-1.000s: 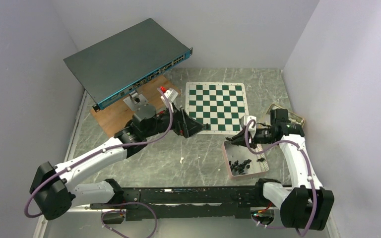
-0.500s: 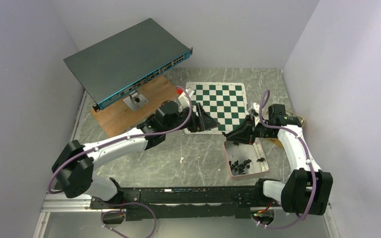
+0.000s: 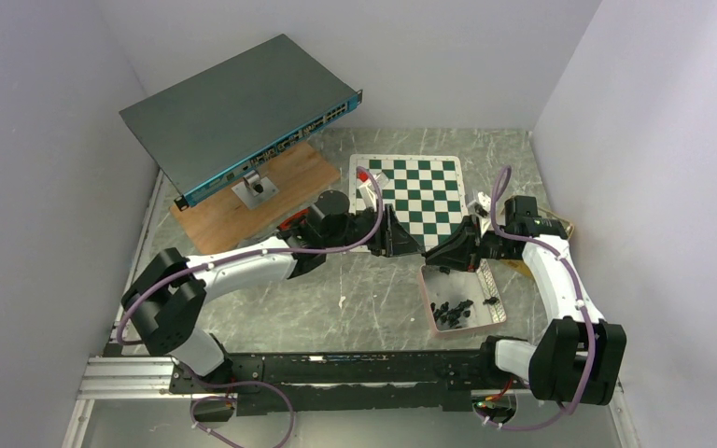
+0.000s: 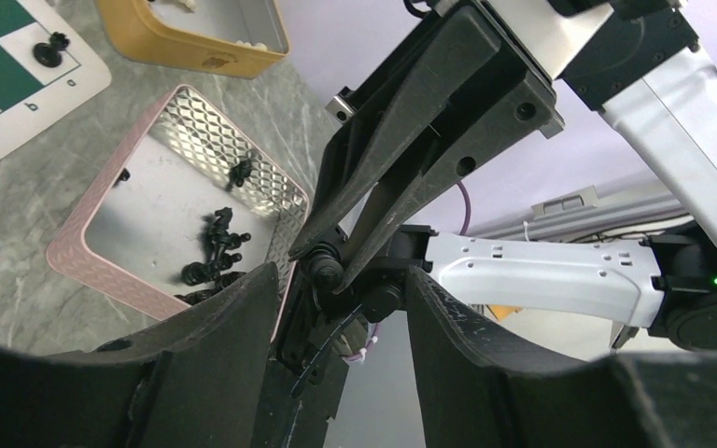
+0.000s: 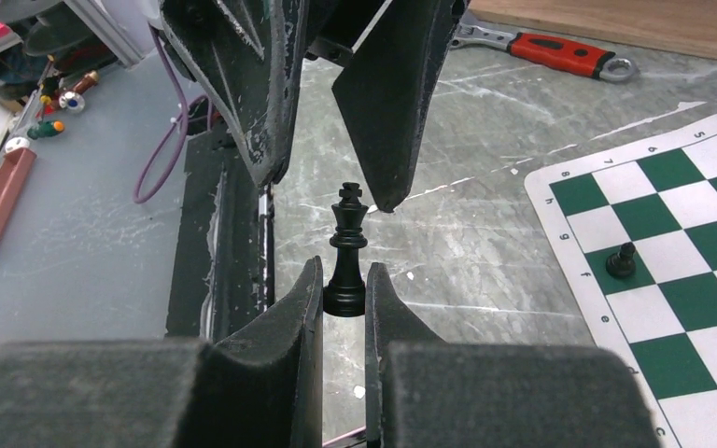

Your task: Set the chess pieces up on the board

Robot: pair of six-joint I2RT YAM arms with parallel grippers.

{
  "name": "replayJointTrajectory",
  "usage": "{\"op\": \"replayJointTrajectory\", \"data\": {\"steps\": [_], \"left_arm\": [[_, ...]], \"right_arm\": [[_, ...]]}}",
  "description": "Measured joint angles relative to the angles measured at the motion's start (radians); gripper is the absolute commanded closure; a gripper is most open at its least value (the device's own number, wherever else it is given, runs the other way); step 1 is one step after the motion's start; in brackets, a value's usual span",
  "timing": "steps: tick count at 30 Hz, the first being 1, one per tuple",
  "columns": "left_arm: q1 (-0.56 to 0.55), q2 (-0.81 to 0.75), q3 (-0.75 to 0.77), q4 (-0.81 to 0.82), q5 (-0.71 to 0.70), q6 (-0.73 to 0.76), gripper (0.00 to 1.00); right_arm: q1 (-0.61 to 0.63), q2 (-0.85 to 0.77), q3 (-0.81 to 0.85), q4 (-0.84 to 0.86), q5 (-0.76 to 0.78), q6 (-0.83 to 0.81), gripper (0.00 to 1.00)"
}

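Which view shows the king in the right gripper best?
Right wrist: the king stands upright, base pinched by the right gripper, left gripper flanking its crown. Left wrist shows only a dark knob at the right gripper's tip; top view hides it between the grippers.

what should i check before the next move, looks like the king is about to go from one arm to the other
1. Right gripper shut on the king at its base: ok.
2. King upright in that grip: ok.
3. Left gripper straddling the king's top, jaws open: ok.
4. King centred between the left jaws: not ok, it looks nearer one of them.
5. Left jaws gripping the king before the right gripper lets go: not ok, not yet touching.
6. Free squares on the board: ok, only two pieces show on it near the edge.
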Motion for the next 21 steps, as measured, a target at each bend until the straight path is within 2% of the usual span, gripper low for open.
{"op": "replayJointTrajectory", "data": {"steps": [9,12,15,20,21], "left_arm": [[-0.014,0.037,0.003,0.043,0.035,-0.001,0.54],[-0.018,0.038,0.003,0.043,0.035,0.000,0.61],[-0.019,0.038,0.009,0.038,0.034,0.004,0.72],[-0.018,0.039,0.016,0.013,0.026,0.022,0.99],[-0.019,0.039,0.019,0.009,0.026,0.021,1.00]], "right_arm": [[0.000,0.000,0.000,0.000,-0.009,0.013,1.00],[0.000,0.000,0.000,0.000,-0.012,0.015,1.00],[0.000,0.000,0.000,0.000,-0.014,0.017,1.00],[0.002,0.000,0.000,0.000,-0.014,0.020,1.00],[0.002,0.000,0.000,0.000,-0.013,0.020,1.00]]}}
